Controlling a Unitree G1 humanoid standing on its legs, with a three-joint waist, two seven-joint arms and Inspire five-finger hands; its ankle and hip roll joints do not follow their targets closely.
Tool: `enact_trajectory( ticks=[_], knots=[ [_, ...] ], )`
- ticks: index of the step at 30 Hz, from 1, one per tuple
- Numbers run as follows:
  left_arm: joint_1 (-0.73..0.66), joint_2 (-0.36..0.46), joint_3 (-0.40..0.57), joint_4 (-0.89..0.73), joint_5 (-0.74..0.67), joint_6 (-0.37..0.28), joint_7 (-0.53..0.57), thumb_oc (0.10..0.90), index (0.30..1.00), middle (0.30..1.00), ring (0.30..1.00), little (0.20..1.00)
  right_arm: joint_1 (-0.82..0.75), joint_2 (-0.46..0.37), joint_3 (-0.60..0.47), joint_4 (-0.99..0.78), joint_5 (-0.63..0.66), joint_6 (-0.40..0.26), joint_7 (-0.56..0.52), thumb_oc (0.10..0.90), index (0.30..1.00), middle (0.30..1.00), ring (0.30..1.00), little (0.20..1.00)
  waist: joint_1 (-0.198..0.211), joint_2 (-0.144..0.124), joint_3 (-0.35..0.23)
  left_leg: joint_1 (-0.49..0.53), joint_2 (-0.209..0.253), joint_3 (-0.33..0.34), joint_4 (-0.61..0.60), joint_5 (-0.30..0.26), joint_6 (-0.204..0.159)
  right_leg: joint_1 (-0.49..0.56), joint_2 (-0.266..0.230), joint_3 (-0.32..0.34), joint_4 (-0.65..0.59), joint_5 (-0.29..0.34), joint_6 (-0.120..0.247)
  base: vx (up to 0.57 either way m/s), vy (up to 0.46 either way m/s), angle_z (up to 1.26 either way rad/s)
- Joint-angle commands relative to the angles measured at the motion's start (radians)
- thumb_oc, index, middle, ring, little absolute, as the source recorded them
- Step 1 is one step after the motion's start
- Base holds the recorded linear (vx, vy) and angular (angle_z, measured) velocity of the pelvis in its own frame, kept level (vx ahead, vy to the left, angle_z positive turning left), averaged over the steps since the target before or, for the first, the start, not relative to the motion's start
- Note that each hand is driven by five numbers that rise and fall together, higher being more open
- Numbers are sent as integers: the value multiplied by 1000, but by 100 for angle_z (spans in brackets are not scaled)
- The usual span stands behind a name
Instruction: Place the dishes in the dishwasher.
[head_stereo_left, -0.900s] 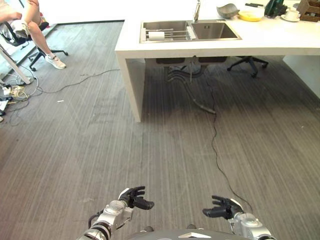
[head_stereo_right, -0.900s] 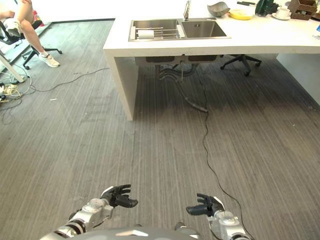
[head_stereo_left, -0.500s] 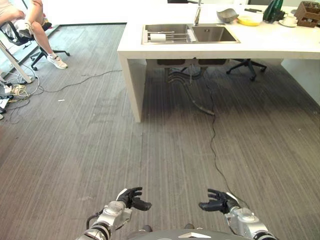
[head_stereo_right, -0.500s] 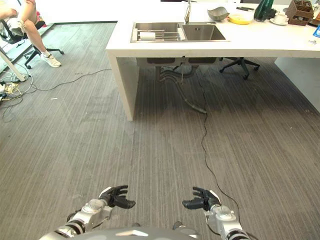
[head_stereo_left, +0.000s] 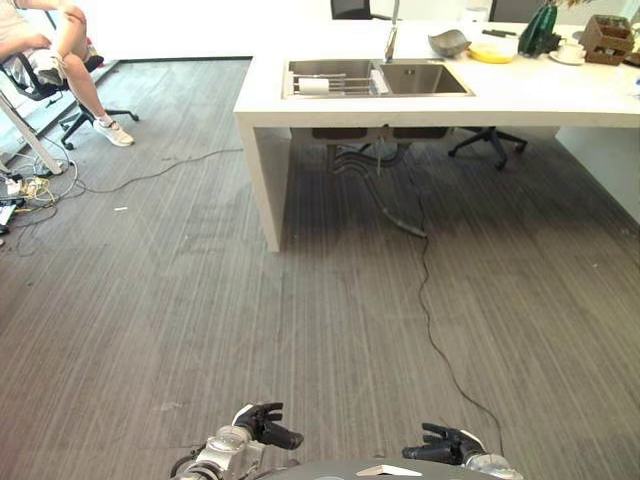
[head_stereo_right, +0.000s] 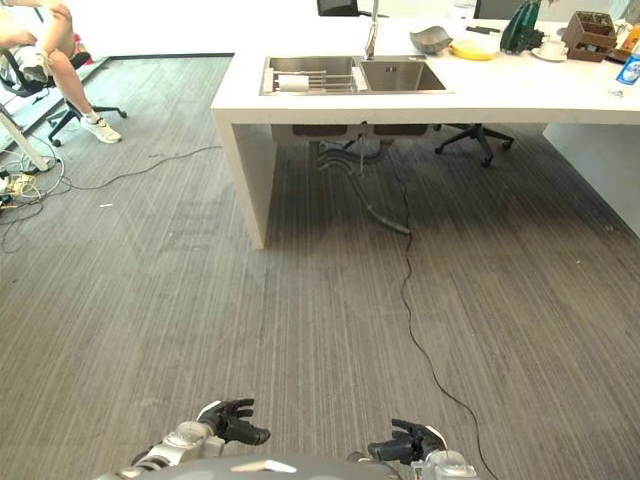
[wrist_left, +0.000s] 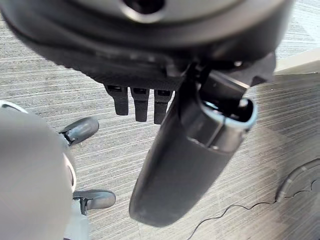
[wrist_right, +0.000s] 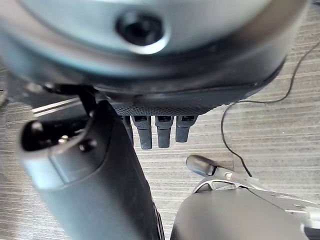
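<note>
Hands hang low at the near edge of the head views, over grey striped carpet: the left hand (head_stereo_left: 262, 428) with its fingers loosely curled and its thumb jutting inward, the right hand (head_stereo_left: 440, 446) likewise relaxed, and both hold nothing. In the left wrist view the fingers (wrist_left: 140, 104) reach out over bare carpet with the thumb (wrist_left: 190, 155) standing free in front of them; the right wrist view gives the same for the other hand, fingers (wrist_right: 159, 131) extended and nothing between them and the thumb (wrist_right: 85, 175). The dishes are well apart from the robot, on the far white counter (head_stereo_left: 520, 90): a grey bowl (head_stereo_left: 448, 42) tilted just beside the faucet (head_stereo_left: 392, 40), a yellow dish (head_stereo_left: 492, 50) next to it, and a white cup on a saucer (head_stereo_right: 552, 48) further right, near a dark green bottle (head_stereo_left: 540, 30) and a brown wooden holder (head_stereo_left: 606, 38). A double steel sink (head_stereo_left: 375, 78) is set into the counter, with a wire rack across its left basin and a white roll (head_stereo_left: 314, 86) lying on that rack. A dishwasher cannot be made out. A black cable (head_stereo_left: 432, 310) trails from under the counter toward the robot. An office chair's base (head_stereo_left: 488, 146) shows beneath the counter. At the far left a seated person's leg and white shoe (head_stereo_left: 112, 128) show, beside loose cords (head_stereo_left: 30, 185) on the floor.
</note>
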Motion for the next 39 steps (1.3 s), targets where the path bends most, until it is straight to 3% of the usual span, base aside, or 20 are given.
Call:
enact_trajectory(
  ticks=[1, 9, 14, 19, 20, 21, 22, 24, 26, 28, 29, 33, 37, 39],
  knots=[
    [-106, -43, 15, 43, -39, -47, -3, 800, 900, 900, 900, 900, -89, -44, -8, 9, 2, -38, -6, 800, 900, 900, 900, 900, -4, 21, -6, -12, -1, 38, 3, -7, -43, 1, -24, -8, 12, -63, 114, 36, 50, -4],
    [-132, -38, 6, -31, -102, -48, -8, 800, 900, 900, 900, 900, -104, -77, -20, -56, 2, -32, -4, 800, 900, 900, 900, 900, -11, 25, -11, -8, -9, 41, 3, -19, -38, 1, -33, -11, 15, -59, 122, 16, 41, -5],
    [-167, -35, -22, -149, -173, -46, -13, 800, 900, 900, 900, 900, -142, -113, -21, -153, 1, -25, -9, 800, 900, 900, 900, 900, -14, 35, -3, -7, -30, 39, 3, -31, -20, -24, -65, -7, 70, -61, 134, 0, 106, 0],
    [-221, -40, -37, -165, -194, -43, -5, 800, 900, 900, 900, 900, -188, -118, -22, -150, 19, -19, -18, 800, 900, 900, 900, 900, -14, 44, 25, -4, -51, 34, 3, -42, 5, -81, -114, -7, 202, -83, 145, -21, 118, 0],
    [-227, -43, -29, -190, -218, -37, -4, 800, 900, 900, 900, 900, -184, -108, -27, -140, 18, -10, -17, 800, 900, 900, 900, 900, -15, 44, 62, 33, -77, 30, 3, -65, 42, -128, -191, -18, 392, -77, 159, 42, 155, -2],
    [-227, -43, -29, -190, -218, -37, -4, 800, 900, 900, 900, 900, -185, -108, -27, -140, 18, -10, -17, 800, 900, 900, 900, 900, -15, 43, 62, 33, -78, 30, 3, -66, 42, -130, -193, -17, 396, -79, 159, 166, 247, 0],
    [-219, -40, -28, -216, -225, -35, -1, 800, 900, 900, 900, 900, -178, -101, -29, -139, 27, -10, -19, 800, 900, 900, 900, 900, -16, 40, 82, 71, -98, 21, 3, -100, 56, -163, -238, -22, 523, -73, 179, 122, 99, 1],
    [-213, -37, -27, -226, -232, -31, -1, 800, 900, 900, 900, 900, -174, -96, -30, -144, 30, -10, -20, 800, 900, 900, 900, 900, -15, 38, 92, 78, -99, 29, 3, -104, 58, -189, -255, -38, 564, -49, 178, 129, 47, -2],
    [-195, -34, -17, -231, -247, -28, 0, 800, 900, 900, 900, 900, -155, -82, -25, -163, 28, -6, -17, 800, 900, 900, 900, 900, -14, 36, 100, 89, -99, 47, 3, -123, 52, -229, -270, -73, 548, -56, 176, 134, -56, -13],
    [-183, -30, -10, -240, -258, -27, 1, 800, 900, 900, 900, 900, -146, -83, -23, -187, 24, -7, -13, 800, 900, 900, 900, 900, -17, 37, 108, 88, -89, 51, 3, -122, 38, -252, -234, -96, 433, -52, 164, 155, -188, -23],
    [-181, -27, -6, -240, -256, -27, 2, 800, 900, 900, 900, 900, -135, -90, -23, -206, 18, -8, -15, 800, 900, 900, 900, 900, -25, 28, 117, 96, -91, 49, 3, -131, 24, -289, -215, -105, 285, -2, 178, 174, -205, -23],
    [-169, -23, 7, -236, -240, -30, -1, 800, 900, 900, 900, 900, -98, -86, -29, -206, 13, -4, -6, 800, 900, 900, 900, 900, -34, 21, 117, 130, -95, 39, 3, -160, 4, -311, -205, -96, 108, 74, 205, 267, -212, 1],
    [-147, -31, 22, -226, -246, -40, -2, 800, 900, 900, 900, 900, -68, -88, -32, -176, 16, -4, 5, 800, 900, 900, 900, 900, -39, 24, 103, 179, -111, -4, 71, -238, 6, -297, -215, -79, 112, 95, 201, 416, -270, 11],
    [-144, -44, 19, -228, -266, -42, -3, 800, 900, 900, 900, 900, -62, -103, -34, -167, 19, -5, 9, 800, 900, 900, 900, 900, -54, 42, 102, 170, -91, -27, 176, -268, -4, -290, -205, -68, 168, 64, 179, 382, -327, 28]
  ],
)
